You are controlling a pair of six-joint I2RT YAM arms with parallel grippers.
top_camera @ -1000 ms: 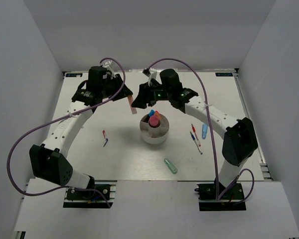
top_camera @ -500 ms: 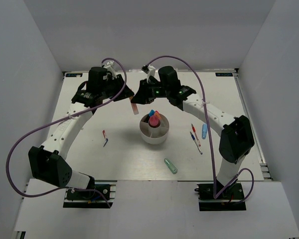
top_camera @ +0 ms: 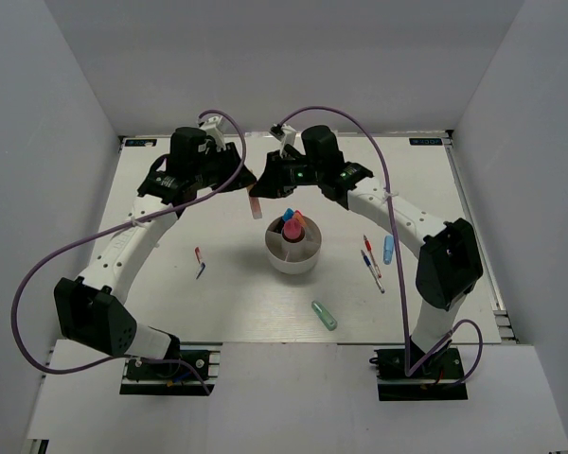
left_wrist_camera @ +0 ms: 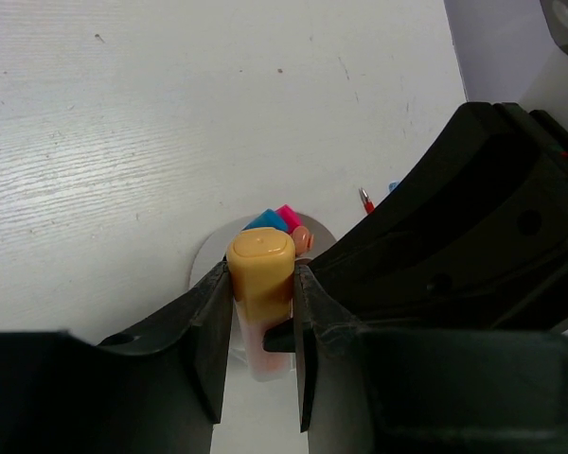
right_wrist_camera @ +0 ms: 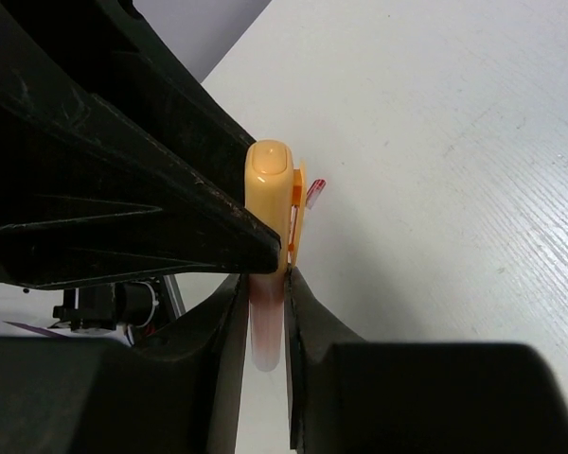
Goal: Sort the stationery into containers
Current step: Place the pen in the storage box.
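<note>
Now, with the left gripper (left_wrist_camera: 262, 288) and right gripper (right_wrist_camera: 265, 288) jaws both clamped on the orange highlighter (left_wrist_camera: 261, 265) above the bench (top_camera: 170, 293) behind the white cup (top_camera: 292, 264), one should probably release fully before the other moves.

I can't read any writing in these views. On the far edge of the surface (top_camera: 246, 303) I see two small dark labels: the left strip (top_camera: 139, 142) near the far left corner and the right strip (top_camera: 426, 141) near the far right corner. Each carries pale marks, too small for me to make out as letters or numbers.
</note>
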